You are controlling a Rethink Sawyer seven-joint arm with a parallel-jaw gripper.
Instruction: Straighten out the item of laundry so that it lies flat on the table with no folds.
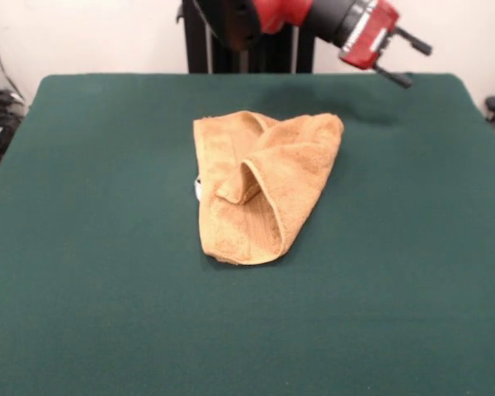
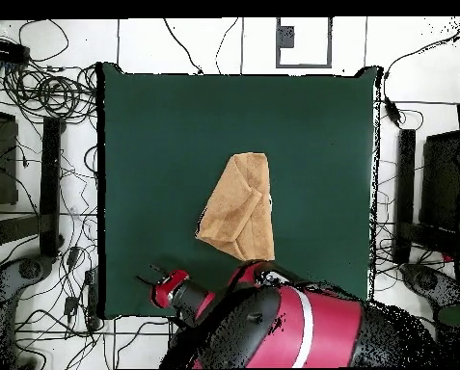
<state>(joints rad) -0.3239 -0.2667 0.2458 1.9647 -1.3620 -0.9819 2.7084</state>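
The golden-tan towel (image 1: 260, 186) lies near the middle of the dark green table (image 1: 82, 272), folded over itself into a rough wedge, with a raised fold along its middle. A small white tag (image 1: 198, 188) peeks out at its left edge. In the overhead view the towel (image 2: 238, 207) is a folded wedge on the table (image 2: 156, 135). My gripper (image 1: 407, 59) hangs above the table's far right corner, well away from the towel, with its two black fingers spread and nothing between them. In the overhead view my gripper (image 2: 150, 277) is at the table's lower left.
The red and black arm (image 2: 291, 332) covers the table's bottom edge in the overhead view. The black pedestal (image 1: 231, 45) stands behind the table's far edge. Cables (image 2: 40, 92) and dark equipment (image 2: 436, 183) lie on the floor beside the table.
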